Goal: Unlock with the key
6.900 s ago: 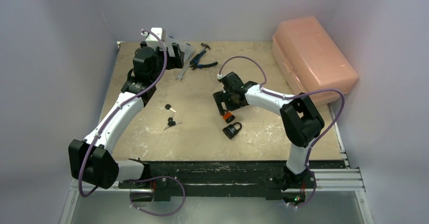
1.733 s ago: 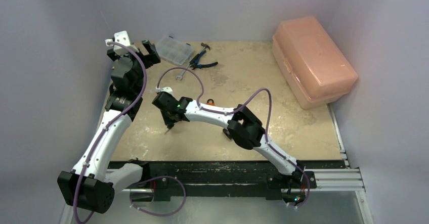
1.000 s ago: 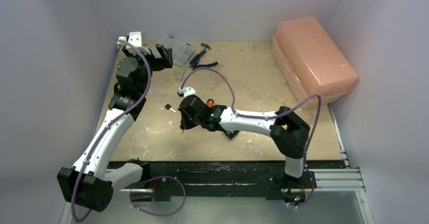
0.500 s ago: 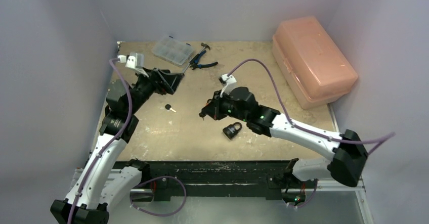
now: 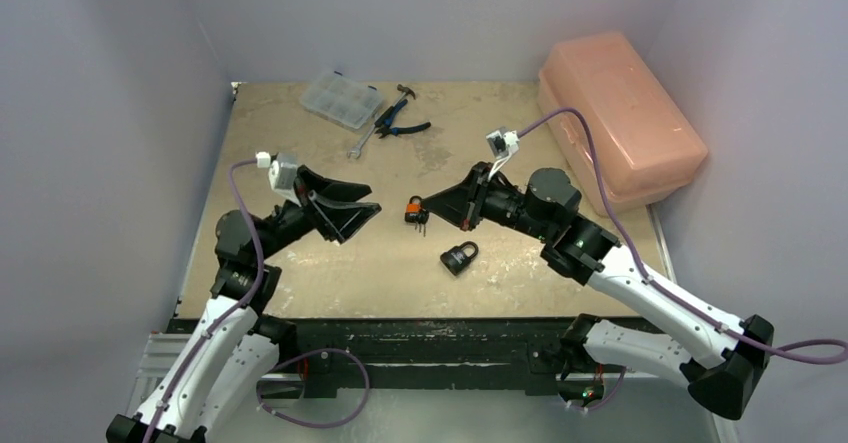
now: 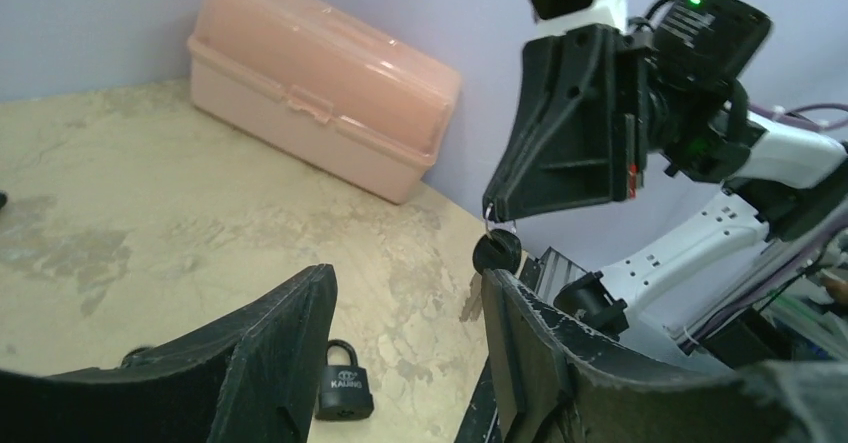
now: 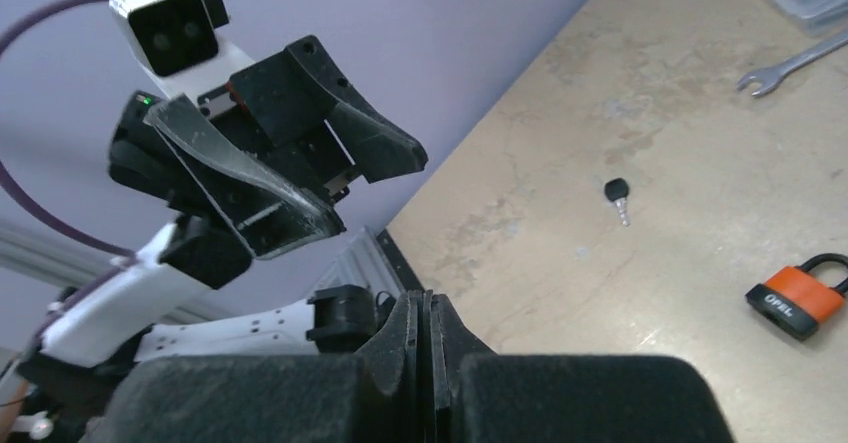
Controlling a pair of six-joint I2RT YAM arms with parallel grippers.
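Black-headed key bunch (image 6: pixel 497 253) hangs by its ring from the tips of the right gripper (image 5: pixel 428 206), whose fingers are pressed together on the ring. The bunch is held clear of the table (image 5: pixel 300 263), above its middle. The left gripper (image 5: pixel 362 221) faces it from the left-edge side with its fingers spread apart and nothing between them. It is near the bunch but not touching it.

Padlocks noted: two.
- The black padlock (image 5: pixel 459 257) lies flat towards the near edge, shackle seated in its body, well below the raised grippers.
- The orange padlock (image 7: pixel 798 298) lies flat near the table's middle, shackle also seated.

A single loose key (image 7: pixel 617 193) lies flat on the table, apart from the orange padlock, on the left-edge side.

Other items:
- The pink toolbox (image 5: pixel 620 118) stands lid closed at the far right corner.
- The clear organiser box (image 5: pixel 340 99) sits by the far edge, left of middle.
- Pliers (image 5: pixel 400 119) and a wrench (image 5: pixel 360 144) lie just beside the organiser box.
- A small hammer (image 5: pixel 405 91) lies at the far edge.
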